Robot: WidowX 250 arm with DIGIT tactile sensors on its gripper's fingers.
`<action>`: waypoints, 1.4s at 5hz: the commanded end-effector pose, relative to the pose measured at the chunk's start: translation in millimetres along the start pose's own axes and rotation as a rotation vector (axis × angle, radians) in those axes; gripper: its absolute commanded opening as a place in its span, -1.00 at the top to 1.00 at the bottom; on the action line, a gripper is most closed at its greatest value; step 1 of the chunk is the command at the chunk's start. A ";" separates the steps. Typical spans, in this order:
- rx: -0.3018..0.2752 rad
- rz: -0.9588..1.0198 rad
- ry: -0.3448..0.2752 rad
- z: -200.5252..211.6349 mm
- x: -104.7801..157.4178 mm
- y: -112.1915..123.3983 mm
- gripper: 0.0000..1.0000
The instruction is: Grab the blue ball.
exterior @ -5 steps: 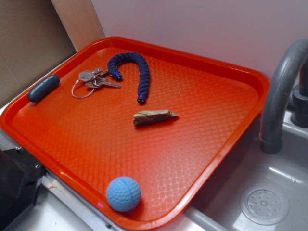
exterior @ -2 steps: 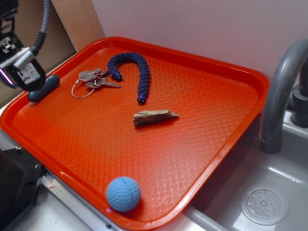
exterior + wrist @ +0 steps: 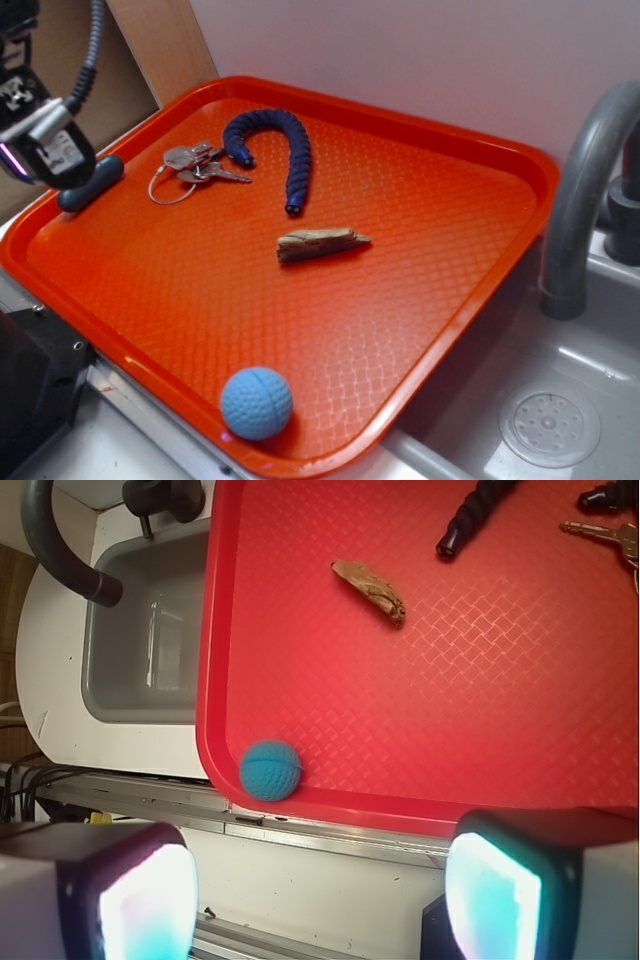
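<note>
The blue ball [image 3: 257, 403] is a small light-blue dimpled sphere resting in the near corner of the orange tray [image 3: 450, 135], against its rim. In the wrist view the blue ball [image 3: 271, 770] lies at the lower left corner of the tray [image 3: 215, 680], above and a little left of my gripper [image 3: 320, 900]. The gripper is open, with its two fingers far apart and nothing between them, over the white counter just outside the tray's edge. In the exterior view only part of the arm [image 3: 48, 148] shows, at the upper left, far from the ball.
On the tray lie a navy braided rope [image 3: 285, 150], a bunch of keys [image 3: 195, 165], a piece of wood [image 3: 322, 243] and a dark oblong capsule [image 3: 90, 183]. A grey faucet [image 3: 580, 200] and a sink [image 3: 550, 420] are on the right.
The arm came into the exterior view at the upper left between one second ago and 0.4 s ago. Since then it has hardly moved. The ball and other objects are unmoved.
</note>
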State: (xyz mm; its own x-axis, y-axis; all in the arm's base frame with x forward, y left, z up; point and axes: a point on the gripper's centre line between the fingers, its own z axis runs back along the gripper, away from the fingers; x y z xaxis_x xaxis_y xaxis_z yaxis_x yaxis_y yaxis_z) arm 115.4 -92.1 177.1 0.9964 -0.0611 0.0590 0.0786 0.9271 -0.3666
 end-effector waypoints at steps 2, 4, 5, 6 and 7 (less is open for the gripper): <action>-0.047 -0.224 0.254 -111.1 34.4 -61.4 -1.00; 0.110 -0.241 0.357 -141.6 14.7 -58.9 -1.00; 0.181 -0.260 0.380 -146.9 -1.6 -52.1 -1.00; 0.238 -0.272 0.352 -136.1 -6.4 -41.7 -1.00; 0.262 -0.302 0.311 -132.9 -11.5 -34.9 -1.00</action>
State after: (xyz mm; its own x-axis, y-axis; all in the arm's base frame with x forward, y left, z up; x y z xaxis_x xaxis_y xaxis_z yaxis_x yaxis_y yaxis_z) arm 110.4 -167.0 56.1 0.8943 -0.3974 -0.2056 0.3802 0.9172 -0.1189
